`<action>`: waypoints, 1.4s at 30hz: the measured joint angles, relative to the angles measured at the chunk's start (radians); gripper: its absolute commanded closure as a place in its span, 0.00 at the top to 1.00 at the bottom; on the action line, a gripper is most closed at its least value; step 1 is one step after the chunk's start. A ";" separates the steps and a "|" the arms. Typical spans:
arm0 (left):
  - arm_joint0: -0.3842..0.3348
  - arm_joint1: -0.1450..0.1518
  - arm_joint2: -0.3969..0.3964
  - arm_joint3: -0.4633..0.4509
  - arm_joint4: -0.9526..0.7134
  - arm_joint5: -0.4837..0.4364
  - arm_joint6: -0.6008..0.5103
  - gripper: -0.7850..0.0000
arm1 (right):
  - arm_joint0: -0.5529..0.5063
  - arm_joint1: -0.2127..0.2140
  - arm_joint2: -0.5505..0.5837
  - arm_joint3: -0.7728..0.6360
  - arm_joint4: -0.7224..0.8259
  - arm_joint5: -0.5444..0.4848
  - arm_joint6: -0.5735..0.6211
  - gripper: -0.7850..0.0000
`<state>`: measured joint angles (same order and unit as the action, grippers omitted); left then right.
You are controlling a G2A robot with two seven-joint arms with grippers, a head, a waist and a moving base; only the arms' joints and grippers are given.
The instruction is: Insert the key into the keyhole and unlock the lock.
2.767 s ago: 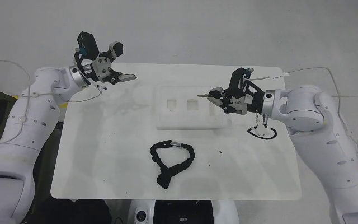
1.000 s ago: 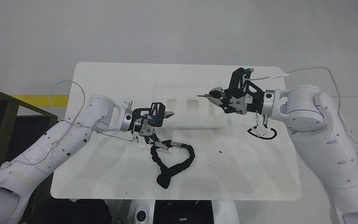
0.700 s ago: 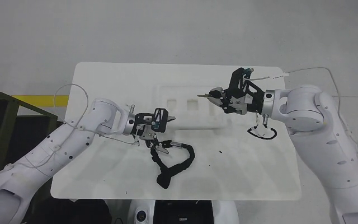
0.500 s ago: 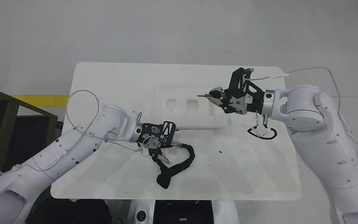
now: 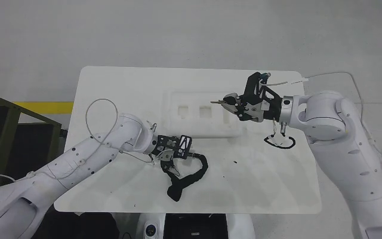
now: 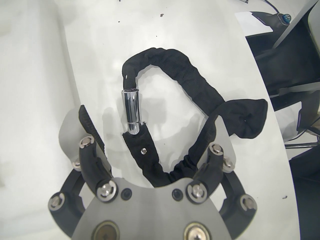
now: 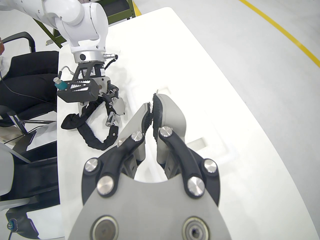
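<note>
Over on the left half of the white table (image 5: pixel 101 107), the left gripper (image 5: pixel 173 156) sits low near the front-middle, right at the chain lock (image 5: pixel 192 174). On its wrist cam the fingers (image 6: pixel 87 126) are spread wide with nothing grabbed. They straddle the black fabric-sleeved bit of the lock right where it meets the chrome cylinder (image 6: pixel 131 112). One finger is beside the sleeve and the other is over the far side of the loop. I can't tell if either is touching it.

The lock lies flat as a closed loop, with the cylinder joining the two sleeve ends. A floppy tail of sleeve points toward the front edge of the table.

Just behind it, mid-table, there's a white foam tray (image 5: pixel 179 128) with square pockets.

Further right, the right gripper (image 5: pixel 230 103) hangs above the right end of the tray. It's pinched tight on the key (image 5: pixel 218 102), and the thin metal tip pokes out leftward, well apart from the lock. Its wrist cam shows the pads (image 7: pixel 156 112) pressed together.

A small black cord loop (image 5: pixel 279 142) hangs from that arm's wrist, just right of the tray.
</note>
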<state>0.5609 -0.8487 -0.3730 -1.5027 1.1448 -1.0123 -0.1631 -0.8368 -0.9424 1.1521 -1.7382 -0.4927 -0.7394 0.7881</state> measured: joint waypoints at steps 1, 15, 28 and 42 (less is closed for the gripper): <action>0.001 -0.003 0.000 0.005 0.002 0.000 0.003 1.00 | 0.000 0.000 0.000 0.000 0.000 0.000 0.000 0.00; 0.005 -0.037 0.003 0.068 0.075 0.000 0.079 0.77 | 0.000 0.000 0.000 0.000 0.000 0.000 0.000 0.00; 0.022 -0.060 -0.018 0.112 0.115 0.000 0.110 0.41 | 0.000 0.000 0.000 0.000 0.000 0.000 0.000 0.00; 0.048 -0.071 -0.073 0.139 0.098 0.006 0.131 0.00 | 0.000 0.000 0.000 0.000 0.000 0.000 0.000 0.00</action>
<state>0.6090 -0.9195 -0.4459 -1.3634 1.2432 -1.0062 -0.0322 -0.8368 -0.9424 1.1521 -1.7382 -0.4927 -0.7394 0.7881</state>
